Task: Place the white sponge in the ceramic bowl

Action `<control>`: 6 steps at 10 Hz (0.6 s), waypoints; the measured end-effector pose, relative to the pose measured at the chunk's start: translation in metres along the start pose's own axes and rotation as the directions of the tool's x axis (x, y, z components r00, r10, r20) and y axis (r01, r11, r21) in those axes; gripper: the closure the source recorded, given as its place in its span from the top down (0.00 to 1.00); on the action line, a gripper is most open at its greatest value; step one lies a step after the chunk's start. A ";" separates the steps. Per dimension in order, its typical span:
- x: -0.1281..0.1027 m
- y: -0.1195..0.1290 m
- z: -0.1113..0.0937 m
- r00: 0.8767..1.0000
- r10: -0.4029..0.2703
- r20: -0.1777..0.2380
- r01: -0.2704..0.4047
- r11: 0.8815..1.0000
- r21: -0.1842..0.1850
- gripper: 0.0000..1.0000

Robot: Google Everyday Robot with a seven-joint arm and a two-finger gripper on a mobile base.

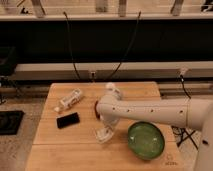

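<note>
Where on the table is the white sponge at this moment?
In the camera view the white sponge sits near the table's front middle, under the claw, just left of the green ceramic bowl and right of the black phone.

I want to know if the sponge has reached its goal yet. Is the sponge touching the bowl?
Apart. The camera view shows bare table between the sponge, under the gripper, and the bowl to its right.
</note>
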 end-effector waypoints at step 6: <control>0.021 0.032 -0.012 0.999 0.044 0.014 -0.045 0.999 0.027 0.01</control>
